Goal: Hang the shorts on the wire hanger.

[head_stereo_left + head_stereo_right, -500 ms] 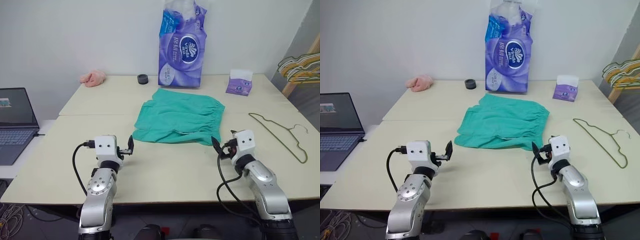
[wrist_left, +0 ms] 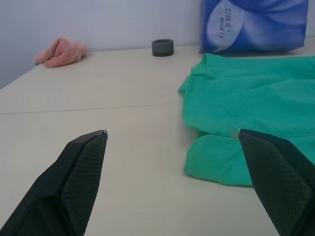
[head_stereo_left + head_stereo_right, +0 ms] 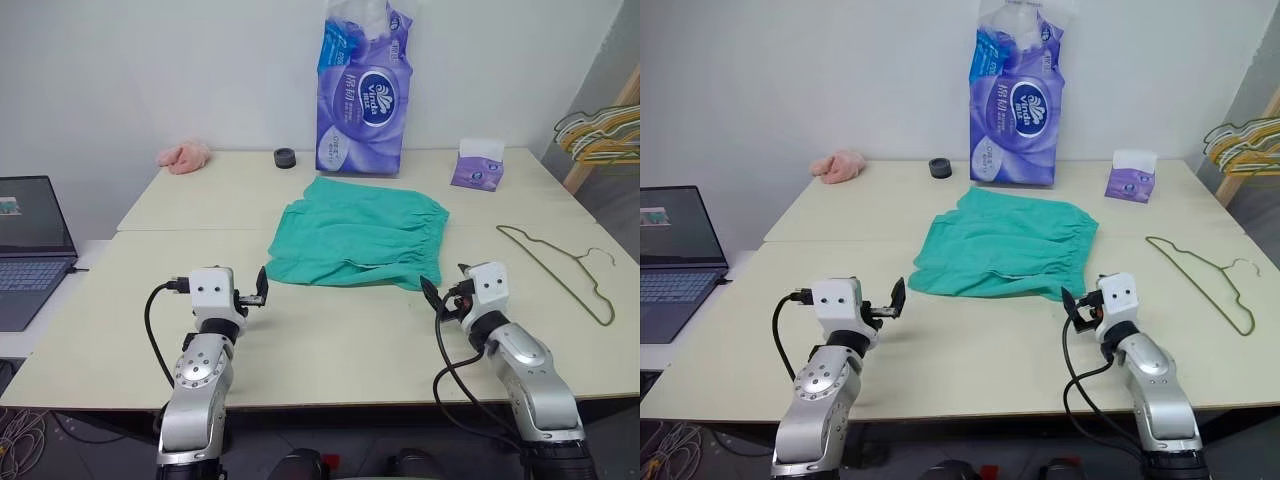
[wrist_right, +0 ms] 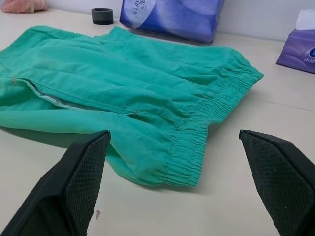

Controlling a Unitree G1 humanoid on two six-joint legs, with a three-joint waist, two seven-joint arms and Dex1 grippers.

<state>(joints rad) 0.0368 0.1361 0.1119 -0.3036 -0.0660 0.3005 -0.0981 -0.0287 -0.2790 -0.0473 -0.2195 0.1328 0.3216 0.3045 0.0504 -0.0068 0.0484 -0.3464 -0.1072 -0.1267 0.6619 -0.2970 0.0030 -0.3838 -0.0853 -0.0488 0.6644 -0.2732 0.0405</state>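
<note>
Teal shorts (image 3: 357, 233) lie flat just ahead, between the wide-open left gripper (image 2: 172, 182) and right gripper (image 4: 192, 187).

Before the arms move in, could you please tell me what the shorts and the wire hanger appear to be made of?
The shorts look like soft matte woven cloth, probably cotton: they lie limp and creased, and the waistband is gathered into fine puckers, as elastic would do. The wire hanger looks like thin bent metal wire with a dull olive-grey finish, perhaps coated; its line is too slender to say more.
</note>
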